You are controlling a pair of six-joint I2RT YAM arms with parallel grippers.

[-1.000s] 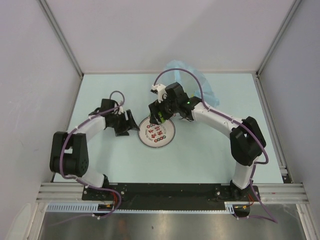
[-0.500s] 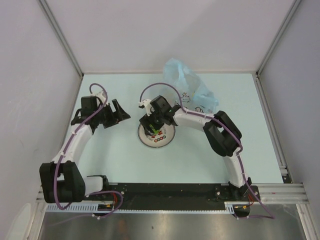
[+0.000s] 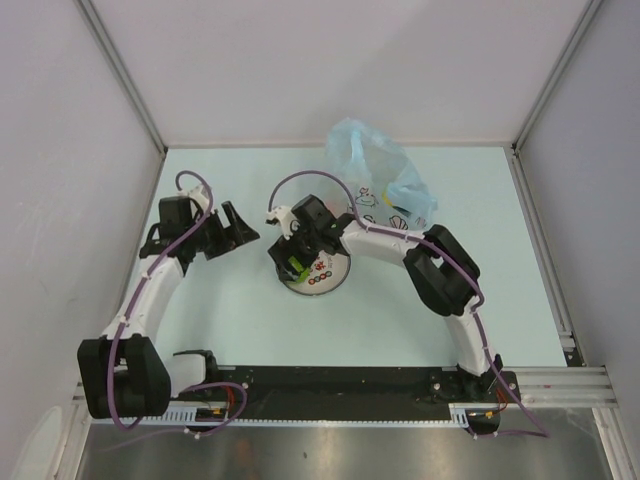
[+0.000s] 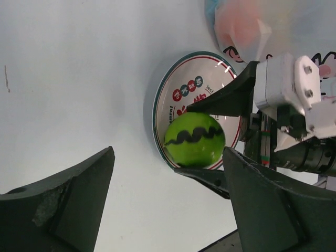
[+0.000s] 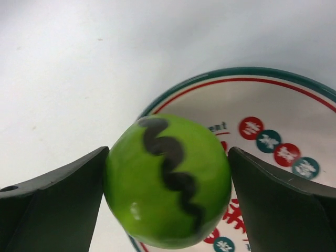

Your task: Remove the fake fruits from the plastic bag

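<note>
1. Handling. The green fruit (image 4: 194, 139) is a glossy sphere with a dark zigzag. Expect it to be light, rigid and slippery, and free to roll once let go. Take hold across its widest girth, one finger on each side, with moderate force. The plastic bag (image 3: 385, 185) is thin, soft film that will collapse and drag. Lift it by a handle or the mouth, never by the printed wall.

2. Location. The green fruit is out of the bag, on the plate (image 3: 335, 272) at the plate's 9 o'clock side. The bag lies on the tabletop (image 3: 230, 310) at 1 o'clock from the plate.

3. Hand state. The right hand (image 5: 168, 157) brackets the fruit, one finger on each side. Whether the fingers press the skin or stand just off it cannot be told. The left hand (image 3: 243, 224), at 10 o'clock from the plate, is spread wide with nothing in it.

4. Count.
- Fruits outside the bag: one
- Fruits inside the bag: a peach-coloured shape shows through the film, and the rest cannot be counted
- Bags: one
- Plates: one
- Hands: two
</note>
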